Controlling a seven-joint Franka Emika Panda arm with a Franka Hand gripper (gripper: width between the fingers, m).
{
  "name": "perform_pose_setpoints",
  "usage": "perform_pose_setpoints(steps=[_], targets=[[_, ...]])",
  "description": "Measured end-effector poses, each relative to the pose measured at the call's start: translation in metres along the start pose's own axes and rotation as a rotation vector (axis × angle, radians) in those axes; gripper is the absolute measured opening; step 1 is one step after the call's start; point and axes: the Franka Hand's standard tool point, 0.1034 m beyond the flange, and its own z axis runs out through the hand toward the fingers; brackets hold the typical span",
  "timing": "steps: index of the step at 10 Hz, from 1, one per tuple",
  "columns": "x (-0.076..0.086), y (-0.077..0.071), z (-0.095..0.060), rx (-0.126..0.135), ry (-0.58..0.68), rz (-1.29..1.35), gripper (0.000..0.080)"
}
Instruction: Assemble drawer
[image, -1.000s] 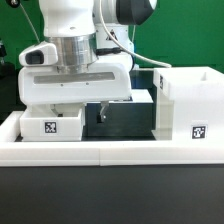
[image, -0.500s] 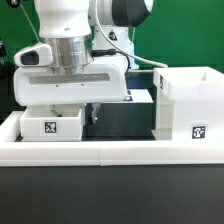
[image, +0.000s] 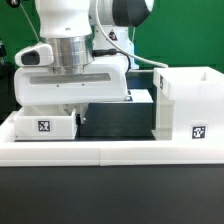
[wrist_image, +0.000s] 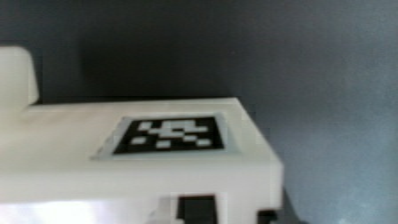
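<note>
A small white drawer tray (image: 45, 124) with a square tag on its front stands at the exterior view's left, directly under the arm's white hand (image: 72, 80). The tall white shell (image: 190, 105), also tagged, stands at the exterior view's right. A flat white tagged sheet shows partly behind the hand, next to the shell. In the wrist view the tagged tray (wrist_image: 125, 170) fills the lower half. My gripper (wrist_image: 231, 210) has two dark fingertips (wrist_image: 196, 207) close together, with the tray's white wall between them.
The low white wall (image: 110, 152) runs along the front of the black table (image: 115, 120). A cable hangs from the arm toward the shell. There is a dark gap between the small tray and the shell.
The small tray has shifted toward the exterior view's left and sits slightly higher in the picture. The hand moved a little left over the past second.
</note>
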Motion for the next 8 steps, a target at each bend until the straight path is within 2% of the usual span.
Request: perform_pose_setpoints(steps=[5, 6, 8], targets=[[0.0, -0.001, -0.001, 0.0, -0.001, -0.007, 0.0041], [0.002, -0.009, -0.004, 0.003, -0.019, -0.048, 0.0041], [0.008, -0.028, -0.017, 0.03, -0.074, -0.094, 0.0041]])
